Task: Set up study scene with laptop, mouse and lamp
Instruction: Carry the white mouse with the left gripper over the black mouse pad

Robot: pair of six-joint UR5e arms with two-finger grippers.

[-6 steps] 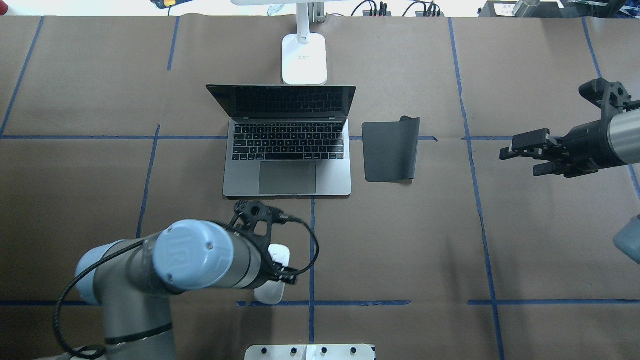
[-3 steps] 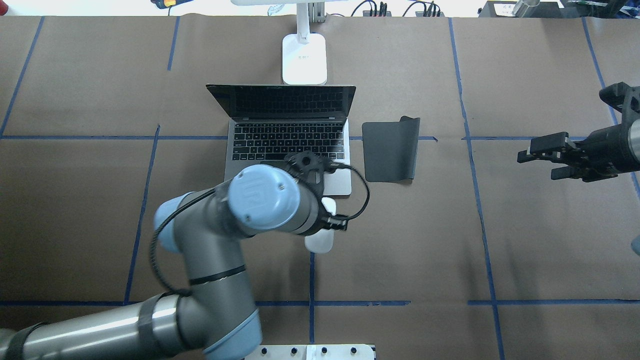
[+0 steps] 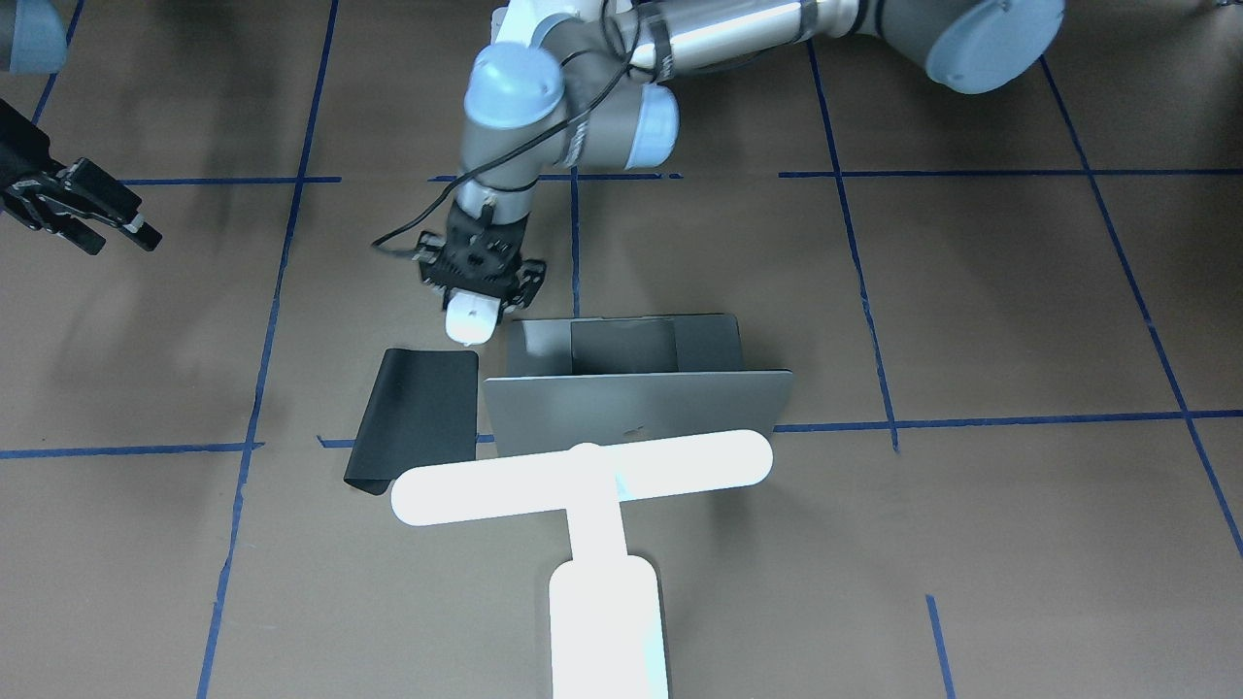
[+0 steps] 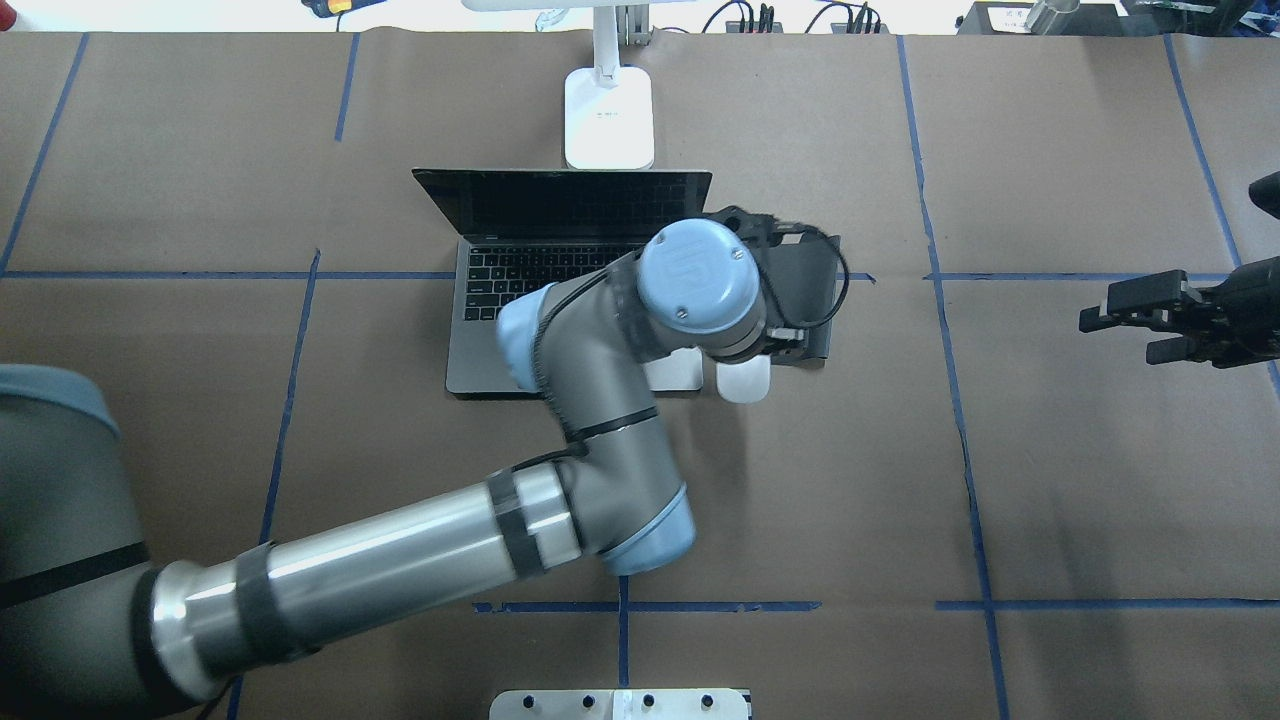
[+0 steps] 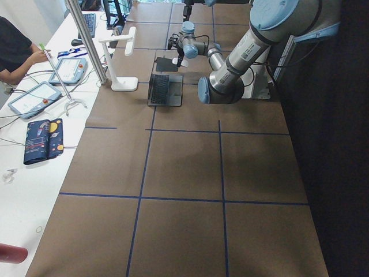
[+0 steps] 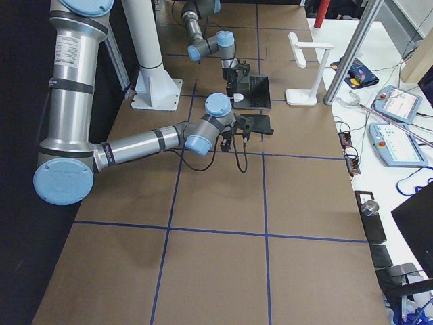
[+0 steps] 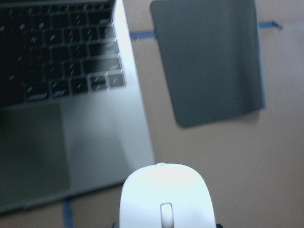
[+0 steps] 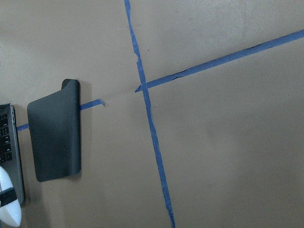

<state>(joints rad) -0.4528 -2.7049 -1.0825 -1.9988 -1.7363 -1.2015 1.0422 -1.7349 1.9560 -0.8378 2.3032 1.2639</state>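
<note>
Here, the open laptop (image 4: pixel 475 340), a faint logo on its lid, sits just left of the left gripper (image 3: pixel 474 303), which points down, clamped on the white mouse (image 4: pixel 743 385). The black mat (image 3: pixel 418 413) lies just ahead. Far right, the right gripper (image 4: pixel 1122 335) hangs with fingers apart.

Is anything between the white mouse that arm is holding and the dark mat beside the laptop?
Nothing visible. The mouse in the left claw is just short of the mouse mat, with only bare table between; the laptop lies off to one side.
</note>
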